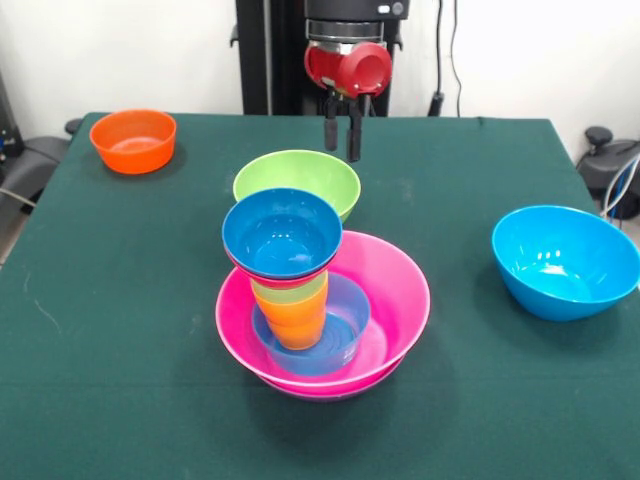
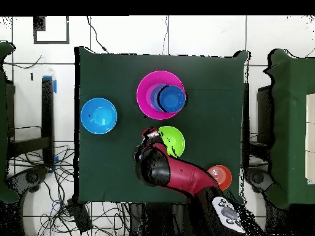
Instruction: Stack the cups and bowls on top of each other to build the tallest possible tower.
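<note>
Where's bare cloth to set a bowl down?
Free: between the small orange plastic bowl and the pink-bowl tower; also between that tower and the large sky-blue bowl. Crowded: the lime green bowl behind the tower, under the gripper.

The red and black arm (image 1: pixel 348 62) reaches down from above, gripper (image 1: pixel 341 133) pointing down at a slight tilt, its two dark fingers (image 1: pixel 354 136) slightly parted with nothing between them.
</note>
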Robot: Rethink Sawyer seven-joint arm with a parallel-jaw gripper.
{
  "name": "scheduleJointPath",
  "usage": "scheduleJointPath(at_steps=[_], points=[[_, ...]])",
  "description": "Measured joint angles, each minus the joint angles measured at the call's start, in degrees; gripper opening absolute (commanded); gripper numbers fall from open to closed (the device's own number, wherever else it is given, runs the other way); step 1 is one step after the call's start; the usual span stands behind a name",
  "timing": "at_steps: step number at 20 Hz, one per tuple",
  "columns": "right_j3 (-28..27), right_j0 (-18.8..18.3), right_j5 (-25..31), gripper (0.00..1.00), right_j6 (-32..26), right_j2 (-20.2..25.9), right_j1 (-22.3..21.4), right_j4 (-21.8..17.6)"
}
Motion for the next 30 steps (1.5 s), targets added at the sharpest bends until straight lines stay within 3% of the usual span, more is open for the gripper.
scheduleJointPath(at_steps=[8,18,30], points=[[-0.02,1.89,0.00,1.00,0.00,0.02,1.85,-2.54],[-1.04,4.15,-0.01,1.00,0.00,0.04,8.10,-5.06],[-4.21,-1.04,-0.02,1.00,0.00,0.23,14.69,-15.18]])
